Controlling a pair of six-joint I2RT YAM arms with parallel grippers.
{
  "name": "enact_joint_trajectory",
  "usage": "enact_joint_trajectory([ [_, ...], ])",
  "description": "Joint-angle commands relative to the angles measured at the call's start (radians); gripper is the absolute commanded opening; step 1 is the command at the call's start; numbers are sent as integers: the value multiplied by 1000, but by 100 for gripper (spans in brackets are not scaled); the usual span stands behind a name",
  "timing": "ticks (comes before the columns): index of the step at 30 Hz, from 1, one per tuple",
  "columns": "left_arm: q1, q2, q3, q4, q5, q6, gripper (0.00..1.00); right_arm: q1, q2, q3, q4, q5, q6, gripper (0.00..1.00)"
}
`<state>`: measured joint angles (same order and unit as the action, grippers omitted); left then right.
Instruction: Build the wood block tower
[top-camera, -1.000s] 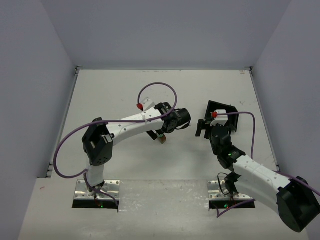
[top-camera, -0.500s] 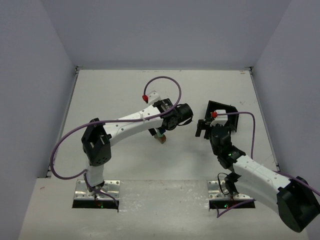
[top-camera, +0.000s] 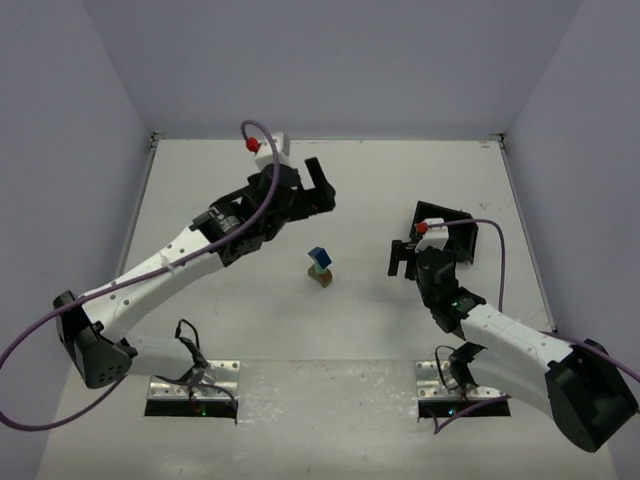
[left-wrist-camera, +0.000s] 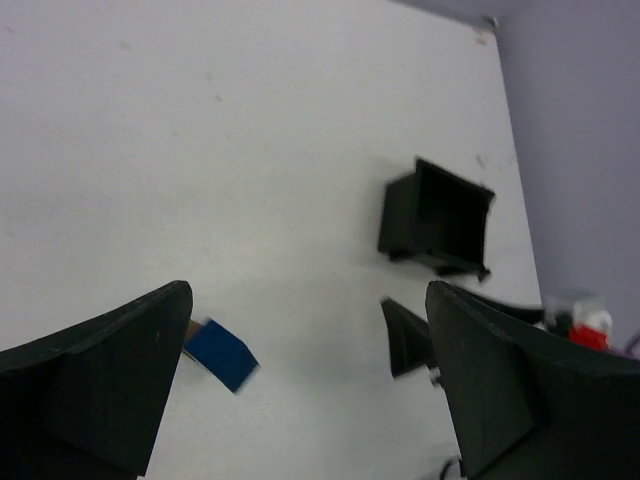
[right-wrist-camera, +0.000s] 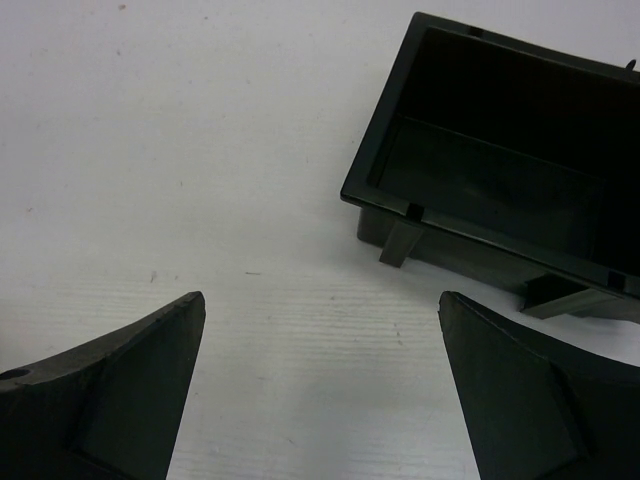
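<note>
The wood block tower (top-camera: 320, 268) stands free in the middle of the table, a narrow stack with a blue block (top-camera: 318, 257) on top, set at a slant, and a brown block at the bottom. In the left wrist view the blue block (left-wrist-camera: 220, 355) shows beside my left finger. My left gripper (top-camera: 315, 192) (left-wrist-camera: 308, 290) is open, raised higher than the tower, holding nothing. My right gripper (top-camera: 402, 262) (right-wrist-camera: 320, 297) is open over bare table to the tower's right.
A black square tray (top-camera: 462, 228) (left-wrist-camera: 437, 217) (right-wrist-camera: 450, 228) sits right behind the right gripper, close to its fingers. Grey walls enclose the table on three sides.
My left gripper has opened, let go of the blue block on the tower's top, and swung up. The right arm has barely moved.
</note>
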<state>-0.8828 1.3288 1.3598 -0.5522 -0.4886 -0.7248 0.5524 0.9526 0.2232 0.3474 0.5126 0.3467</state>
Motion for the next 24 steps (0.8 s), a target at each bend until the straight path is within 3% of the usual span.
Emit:
enact_joint_trajectory([
  [1,254,-1,-102,192,110,143,100,-22,56,76,-28,-3,60,99],
  [3,290,17,-135,200,18,155,100,-53,79,103,-81,-6,103,99],
  [5,384,15,-183,222,59,166,100,-96,88,127,-137,-29,150,99],
  [10,685,-53,-332,360,344,149,100,-128,19,158,-253,66,230,99],
  [19,706,-323,-542,402,189,123,100,-128,-123,226,-472,140,310,99],
  [24,706,-478,-620,373,21,67,100,-128,-188,239,-559,159,335,99],
])
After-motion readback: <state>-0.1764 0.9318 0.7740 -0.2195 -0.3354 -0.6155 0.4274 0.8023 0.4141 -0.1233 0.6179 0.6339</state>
